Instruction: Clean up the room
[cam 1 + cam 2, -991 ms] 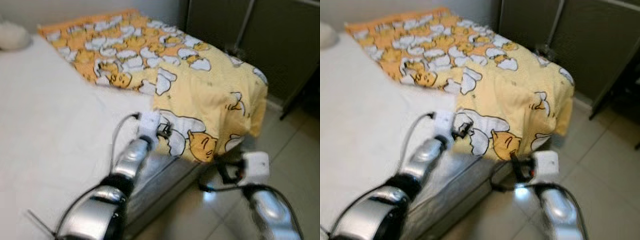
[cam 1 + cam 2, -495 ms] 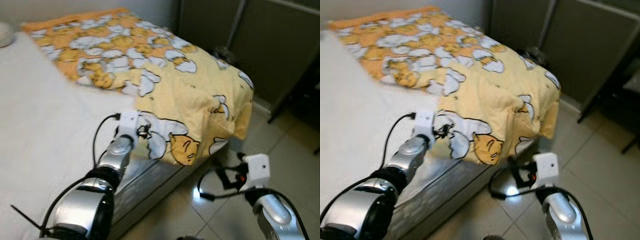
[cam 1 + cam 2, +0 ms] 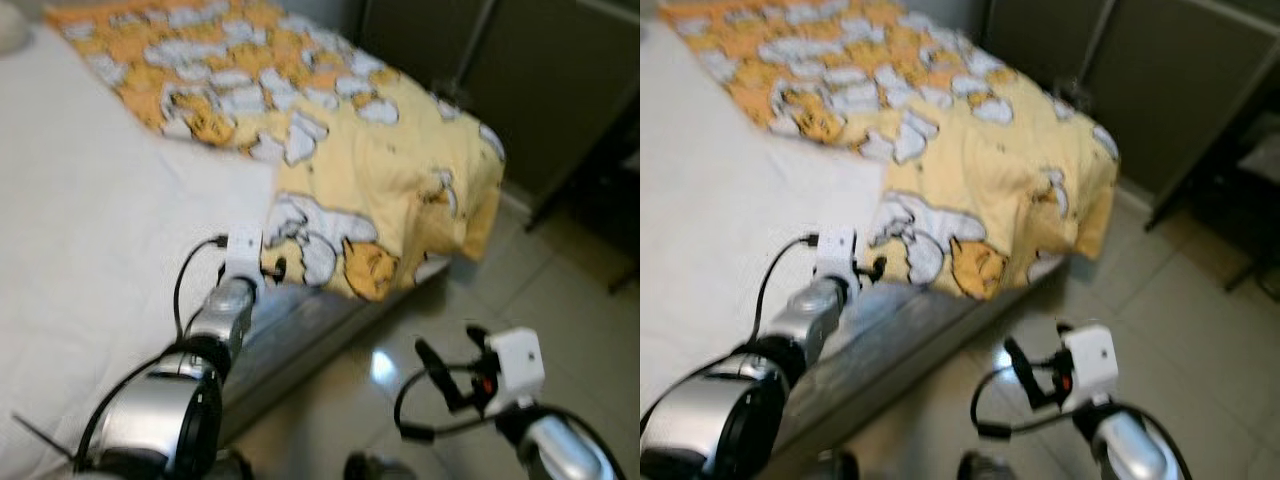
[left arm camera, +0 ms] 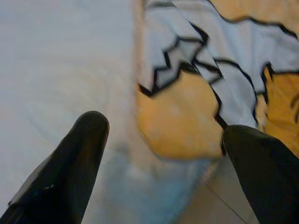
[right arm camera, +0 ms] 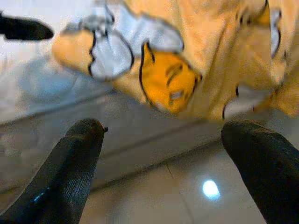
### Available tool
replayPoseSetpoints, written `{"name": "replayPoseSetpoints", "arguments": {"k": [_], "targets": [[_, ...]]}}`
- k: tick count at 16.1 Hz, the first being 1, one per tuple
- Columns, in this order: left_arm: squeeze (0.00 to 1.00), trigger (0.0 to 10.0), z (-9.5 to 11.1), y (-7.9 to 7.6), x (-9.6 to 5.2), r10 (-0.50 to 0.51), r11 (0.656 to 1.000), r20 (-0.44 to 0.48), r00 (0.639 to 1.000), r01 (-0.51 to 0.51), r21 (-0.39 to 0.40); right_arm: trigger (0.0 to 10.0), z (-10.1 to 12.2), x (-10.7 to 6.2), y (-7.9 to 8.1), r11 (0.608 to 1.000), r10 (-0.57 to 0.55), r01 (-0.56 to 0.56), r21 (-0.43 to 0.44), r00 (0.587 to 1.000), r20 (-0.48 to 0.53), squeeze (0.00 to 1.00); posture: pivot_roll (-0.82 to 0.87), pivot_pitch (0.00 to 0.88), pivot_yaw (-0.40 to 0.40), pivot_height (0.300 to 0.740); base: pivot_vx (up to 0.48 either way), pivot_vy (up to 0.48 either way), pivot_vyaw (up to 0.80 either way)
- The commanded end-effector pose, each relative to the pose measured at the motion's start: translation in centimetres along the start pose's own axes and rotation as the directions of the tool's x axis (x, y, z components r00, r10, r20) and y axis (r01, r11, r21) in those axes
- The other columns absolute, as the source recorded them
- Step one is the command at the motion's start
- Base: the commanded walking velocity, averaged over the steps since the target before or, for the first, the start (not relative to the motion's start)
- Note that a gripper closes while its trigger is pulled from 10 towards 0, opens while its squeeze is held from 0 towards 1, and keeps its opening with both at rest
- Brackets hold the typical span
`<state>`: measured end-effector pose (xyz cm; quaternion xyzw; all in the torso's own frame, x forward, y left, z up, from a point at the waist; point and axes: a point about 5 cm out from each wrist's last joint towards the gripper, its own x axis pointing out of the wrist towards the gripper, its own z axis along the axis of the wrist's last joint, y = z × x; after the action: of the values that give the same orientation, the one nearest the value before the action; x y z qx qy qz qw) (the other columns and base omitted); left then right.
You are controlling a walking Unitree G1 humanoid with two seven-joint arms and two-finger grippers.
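Observation:
A yellow and orange blanket [image 3: 380,150] with a cartoon print lies over the far end of the bed [image 3: 90,220] and hangs down its side. My left gripper [image 3: 272,268] is at the bed's edge, right by the blanket's lower corner. In the left wrist view it [image 4: 163,130] is open, and the blanket's corner [image 4: 177,116] lies between the spread fingers, apart from both. My right gripper [image 3: 452,352] hovers open above the floor, a short way from the bed's side; its wrist view [image 5: 163,130] looks at the hanging blanket [image 5: 168,79].
The grey mattress side [image 3: 300,330] shows below the white sheet. Glossy floor tiles [image 3: 570,290] stretch to the right of the bed. Dark cabinet doors [image 3: 560,80] stand behind the bed's far corner.
The whole view has shifted and blurred, so the camera moved. The left gripper sits lower against the blanket's edge. The right gripper is farther from the bed's side.

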<state>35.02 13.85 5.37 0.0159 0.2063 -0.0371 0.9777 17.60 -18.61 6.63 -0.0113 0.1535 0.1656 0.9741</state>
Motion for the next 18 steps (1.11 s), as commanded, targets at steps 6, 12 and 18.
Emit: {"name": "replayPoseSetpoints", "arguments": {"k": [6,12,18], "targets": [[0.00,10.0,-0.2,0.0,0.0,0.066,0.998,0.001,0.998,-0.066,0.000,10.0,-0.5,-2.7,1.1,1.000,0.023,-0.023,0.000,0.998,-0.063,0.00,-0.34,0.223,-0.078,0.740,0.000,0.000,0.00],[0.00,10.0,1.6,0.3,-2.5,-0.056,0.998,0.363,0.930,0.064,-0.008,10.0,2.1,0.4,-2.5,0.961,-0.277,0.273,0.052,0.950,0.145,0.00,-0.18,0.021,0.028,0.740,0.000,0.000,0.00],[0.00,10.0,5.1,-0.9,-6.2,-0.140,0.990,0.598,0.789,0.116,0.079,10.0,6.1,5.1,-4.1,0.918,-0.396,0.377,0.124,0.850,0.347,0.00,-0.08,0.000,0.009,0.740,0.000,0.000,0.00]]}}
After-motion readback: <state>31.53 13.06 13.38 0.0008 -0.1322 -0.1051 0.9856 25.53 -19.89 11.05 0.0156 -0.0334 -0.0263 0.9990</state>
